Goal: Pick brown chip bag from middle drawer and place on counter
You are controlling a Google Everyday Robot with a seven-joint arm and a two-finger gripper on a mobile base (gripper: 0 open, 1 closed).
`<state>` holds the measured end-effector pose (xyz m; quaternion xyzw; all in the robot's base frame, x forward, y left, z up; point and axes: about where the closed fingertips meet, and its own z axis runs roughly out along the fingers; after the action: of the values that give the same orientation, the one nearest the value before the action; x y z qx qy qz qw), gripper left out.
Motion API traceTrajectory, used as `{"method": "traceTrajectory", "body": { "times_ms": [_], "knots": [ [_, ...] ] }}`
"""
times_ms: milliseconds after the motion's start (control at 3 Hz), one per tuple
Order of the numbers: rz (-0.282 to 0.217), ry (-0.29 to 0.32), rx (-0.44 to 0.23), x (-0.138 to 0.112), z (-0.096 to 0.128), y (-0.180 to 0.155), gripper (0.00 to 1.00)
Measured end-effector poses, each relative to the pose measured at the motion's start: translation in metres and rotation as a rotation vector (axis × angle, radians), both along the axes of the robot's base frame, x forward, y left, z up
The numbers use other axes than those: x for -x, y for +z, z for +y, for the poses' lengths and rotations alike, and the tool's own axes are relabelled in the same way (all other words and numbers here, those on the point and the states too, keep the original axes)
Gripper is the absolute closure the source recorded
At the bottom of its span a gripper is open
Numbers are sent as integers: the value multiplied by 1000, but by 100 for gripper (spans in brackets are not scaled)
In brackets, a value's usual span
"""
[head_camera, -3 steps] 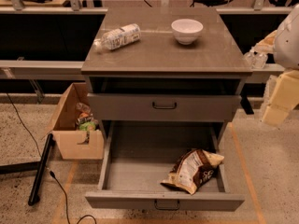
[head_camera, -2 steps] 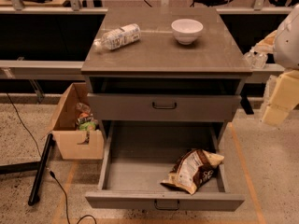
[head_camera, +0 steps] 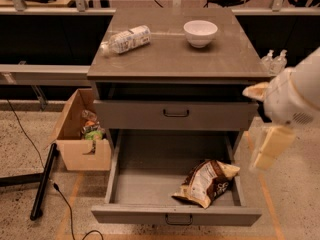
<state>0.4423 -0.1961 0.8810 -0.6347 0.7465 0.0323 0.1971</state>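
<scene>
Gripper [head_camera: 270, 147] sits off the right side of the cabinet, hanging level with the open drawer's right wall and clear of it, over the floor. I see the arm's white body above it and a pale cream part hanging down. From this angle I cannot tell whether the claw is open or closed. It holds nothing that I can see.

Brown chip bag [head_camera: 206, 182] lies in the middle drawer [head_camera: 150, 176], in the front right part of the tray, on its side and crumpled. Its white label panel faces up, and its tan end points toward the right wall. The bag is well apart from the gripper.

The middle drawer is pulled far out, with its low front strip and small dark handle nearest me. The upper drawer [head_camera: 175, 115] above it is closed and has a dark handle at centre.

On the counter [head_camera: 170, 59], a clear plastic bottle [head_camera: 127, 39] lies on its side at back left. A white bowl [head_camera: 200, 32] stands upright at back right. The two are well apart.

On the floor to the left, a cardboard box [head_camera: 80, 151] stands open beside the cabinet with some packets inside. A dark pole [head_camera: 43, 181] lies near it.
</scene>
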Motion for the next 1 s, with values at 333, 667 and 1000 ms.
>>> {"method": "traceTrajectory", "body": {
  "times_ms": [333, 667, 1000],
  "knots": [
    [-27, 143, -46, -6, 22, -77, 0],
    [-105, 188, -35, -21, 27, -80, 0],
    [-104, 186, -35, -20, 26, -80, 0]
  ]
}}
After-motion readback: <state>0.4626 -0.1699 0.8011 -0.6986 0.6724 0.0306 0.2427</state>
